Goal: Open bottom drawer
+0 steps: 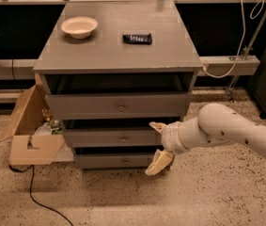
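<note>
The grey cabinet [118,55] has three drawers stacked under its top. The bottom drawer [109,161] is the slimmest front, just above the floor, with a small round knob [125,162] at its centre. It sits about level with the middle drawer [109,138] above it. My gripper [157,145] is open, at the right end of the drawer fronts. One cream finger [157,126] is at the middle drawer's height and the other finger [159,163] is in front of the bottom drawer's right end, to the right of the knob. It holds nothing.
The tall top drawer [118,105] is under the cabinet top, which holds a cream bowl [79,27] and a black flat object [137,38]. An open cardboard box [29,145] stands on the floor at the left. A black cable [41,199] runs over the speckled floor. My white arm [231,131] reaches in from the right.
</note>
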`<state>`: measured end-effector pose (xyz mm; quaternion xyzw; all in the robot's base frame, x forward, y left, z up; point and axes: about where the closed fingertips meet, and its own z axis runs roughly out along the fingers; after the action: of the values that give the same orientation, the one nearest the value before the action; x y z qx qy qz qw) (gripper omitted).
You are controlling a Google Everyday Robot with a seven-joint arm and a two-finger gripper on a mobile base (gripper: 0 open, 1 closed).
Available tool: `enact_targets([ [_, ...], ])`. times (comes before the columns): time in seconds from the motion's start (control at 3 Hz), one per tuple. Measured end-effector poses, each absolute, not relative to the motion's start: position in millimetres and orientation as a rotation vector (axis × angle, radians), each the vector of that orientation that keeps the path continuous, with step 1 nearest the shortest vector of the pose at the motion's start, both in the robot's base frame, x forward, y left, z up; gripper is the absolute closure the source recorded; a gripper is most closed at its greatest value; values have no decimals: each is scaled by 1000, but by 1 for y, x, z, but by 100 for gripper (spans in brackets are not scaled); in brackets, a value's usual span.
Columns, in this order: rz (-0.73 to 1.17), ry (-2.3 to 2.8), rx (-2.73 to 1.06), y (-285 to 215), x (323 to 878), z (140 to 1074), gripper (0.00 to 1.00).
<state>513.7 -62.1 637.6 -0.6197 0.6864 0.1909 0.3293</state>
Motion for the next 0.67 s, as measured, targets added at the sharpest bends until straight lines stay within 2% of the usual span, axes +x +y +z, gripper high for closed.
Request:
enact_targets([
  [0.33, 630, 1746, -1629, -57, 530, 551, 0],
  [0.67, 669, 1755, -1671, -49, 531, 504, 0],
])
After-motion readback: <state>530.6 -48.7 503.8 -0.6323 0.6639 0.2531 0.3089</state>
